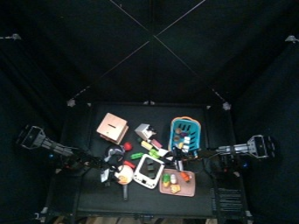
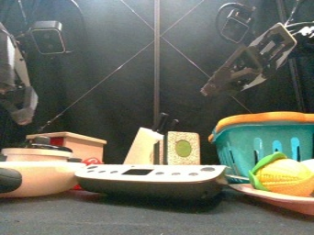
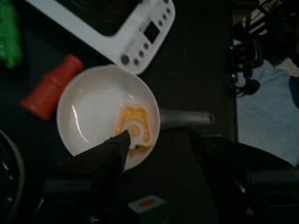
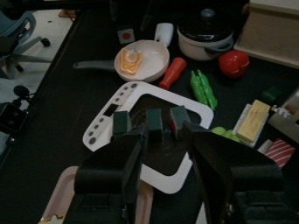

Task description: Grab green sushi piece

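The green sushi piece (image 2: pixel 182 147) is standing, probably on the white scale (image 4: pixel 111 109), just ahead between the right gripper (image 4: pixel 167 144)'s wide-apart, empty fingers, looking light, stiff and slippery, so I am advising pinching its flat sides, while the left gripper (image 3: pixel 162 142) is gaping empty.

A green-centred sushi piece (image 2: pixel 182 147) stands by a teal basket (image 2: pixel 262 147) with an orange rim, near a white pan (image 3: pixel 103 114).
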{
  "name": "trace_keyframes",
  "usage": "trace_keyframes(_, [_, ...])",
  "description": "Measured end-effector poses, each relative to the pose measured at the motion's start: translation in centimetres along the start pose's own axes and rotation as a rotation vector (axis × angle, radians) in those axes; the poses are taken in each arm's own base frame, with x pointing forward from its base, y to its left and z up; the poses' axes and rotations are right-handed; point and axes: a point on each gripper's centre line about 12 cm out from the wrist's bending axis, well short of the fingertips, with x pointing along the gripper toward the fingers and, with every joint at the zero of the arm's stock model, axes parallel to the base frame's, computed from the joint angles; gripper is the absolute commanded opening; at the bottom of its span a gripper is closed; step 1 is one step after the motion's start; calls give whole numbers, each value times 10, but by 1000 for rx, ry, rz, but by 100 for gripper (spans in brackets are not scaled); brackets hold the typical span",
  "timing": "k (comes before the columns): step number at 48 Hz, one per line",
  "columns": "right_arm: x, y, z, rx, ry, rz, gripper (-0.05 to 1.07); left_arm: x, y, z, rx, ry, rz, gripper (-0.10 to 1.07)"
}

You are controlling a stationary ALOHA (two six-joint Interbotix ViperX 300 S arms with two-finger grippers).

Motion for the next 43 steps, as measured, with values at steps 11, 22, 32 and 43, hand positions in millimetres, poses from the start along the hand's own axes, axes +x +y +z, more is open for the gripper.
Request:
trace_keyframes(11, [0, 0, 0, 6, -1, -1, 76, 10, 13, 28, 19, -224, 78, 90])
trace_keyframes(22, [0, 0, 0, 6, -1, -1, 76, 36, 15, 53, 40, -341, 133, 90])
trace_keyframes(32, [-2, -3, 1, 47, 3, -27, 76, 81, 17, 60, 89, -316, 177, 90])
trace_keyframes(43, [-10, -6, 4, 79, -10, -49, 76, 111, 28, 69, 224, -368, 284, 90])
